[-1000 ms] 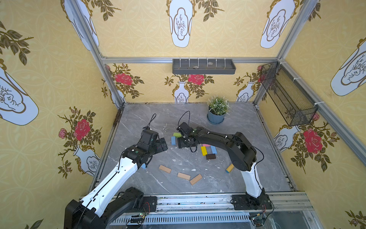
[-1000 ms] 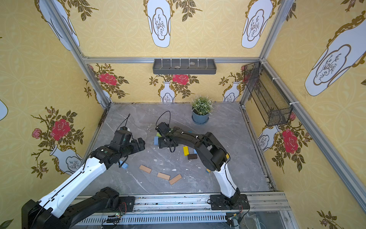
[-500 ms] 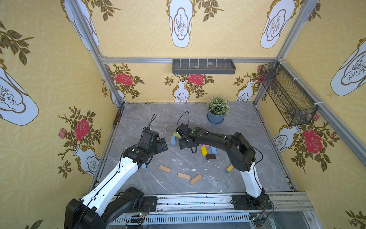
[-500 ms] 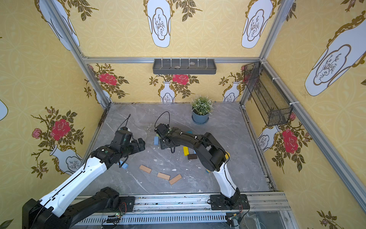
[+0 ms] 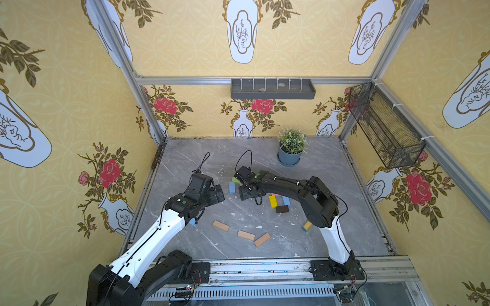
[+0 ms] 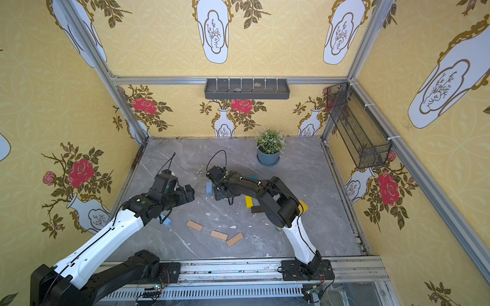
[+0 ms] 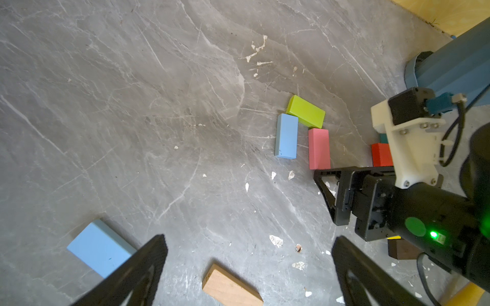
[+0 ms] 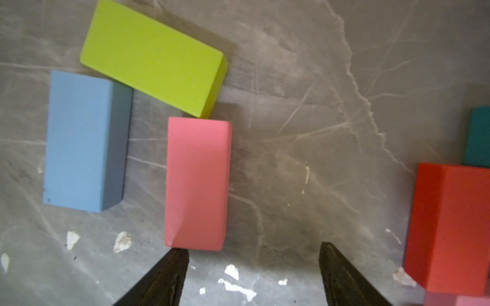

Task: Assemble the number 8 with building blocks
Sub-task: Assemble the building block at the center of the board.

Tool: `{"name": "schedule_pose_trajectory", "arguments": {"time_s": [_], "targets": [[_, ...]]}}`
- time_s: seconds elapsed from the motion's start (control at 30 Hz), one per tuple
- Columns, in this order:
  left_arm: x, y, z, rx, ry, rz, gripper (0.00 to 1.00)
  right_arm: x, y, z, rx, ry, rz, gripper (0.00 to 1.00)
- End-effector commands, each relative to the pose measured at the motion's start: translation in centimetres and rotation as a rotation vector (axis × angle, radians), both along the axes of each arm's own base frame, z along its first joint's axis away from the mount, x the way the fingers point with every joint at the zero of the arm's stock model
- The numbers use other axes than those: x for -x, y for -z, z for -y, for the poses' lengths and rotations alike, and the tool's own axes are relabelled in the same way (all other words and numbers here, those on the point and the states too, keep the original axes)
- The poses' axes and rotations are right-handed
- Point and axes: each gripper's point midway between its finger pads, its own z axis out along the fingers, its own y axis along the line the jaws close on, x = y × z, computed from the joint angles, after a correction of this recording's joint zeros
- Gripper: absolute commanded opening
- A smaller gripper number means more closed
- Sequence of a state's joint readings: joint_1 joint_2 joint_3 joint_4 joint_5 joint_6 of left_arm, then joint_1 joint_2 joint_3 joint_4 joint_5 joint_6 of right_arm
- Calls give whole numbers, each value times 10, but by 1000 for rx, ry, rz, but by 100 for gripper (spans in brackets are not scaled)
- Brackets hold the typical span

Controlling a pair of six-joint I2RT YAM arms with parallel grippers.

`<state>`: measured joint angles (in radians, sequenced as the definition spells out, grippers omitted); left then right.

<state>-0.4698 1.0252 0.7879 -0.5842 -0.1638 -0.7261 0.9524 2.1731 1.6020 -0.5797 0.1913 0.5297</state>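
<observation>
In the right wrist view a green block (image 8: 153, 57) lies across the far ends of a light blue block (image 8: 84, 140) and a pink block (image 8: 197, 182), making a three-sided frame. No whole number 8 is in view. My right gripper (image 8: 254, 259) is open and empty, one fingertip (image 8: 175, 267) at the pink block's near end. A red block (image 8: 450, 227) and a teal one (image 8: 480, 135) lie to the side. My left gripper (image 7: 248, 243) hangs open and empty above a tan block (image 7: 230, 287), with another light blue block (image 7: 100, 247) beside it.
A yellow block (image 5: 273, 201) and a dark brown block (image 5: 281, 209) lie under the right arm. Three tan blocks (image 5: 246, 235) sit near the front. A yellow toy tool (image 5: 307, 225) rests by the right arm's base, and a potted plant (image 5: 291, 148) stands at the back.
The right gripper has edged slightly to the left, over by the pink block. The left arm has not moved.
</observation>
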Motion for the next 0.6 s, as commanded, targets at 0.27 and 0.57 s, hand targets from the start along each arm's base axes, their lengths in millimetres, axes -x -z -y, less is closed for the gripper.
{"name": "schedule_pose_trajectory", "arguments": {"time_s": [0.27,0.57], "targets": [[-1,2,0,-3,3,3,100,-6,6,3,-3,24,-3,80],[-2,5,2,-2,6,-4,100,-8,7,0,-21,22,-9,80]]}}
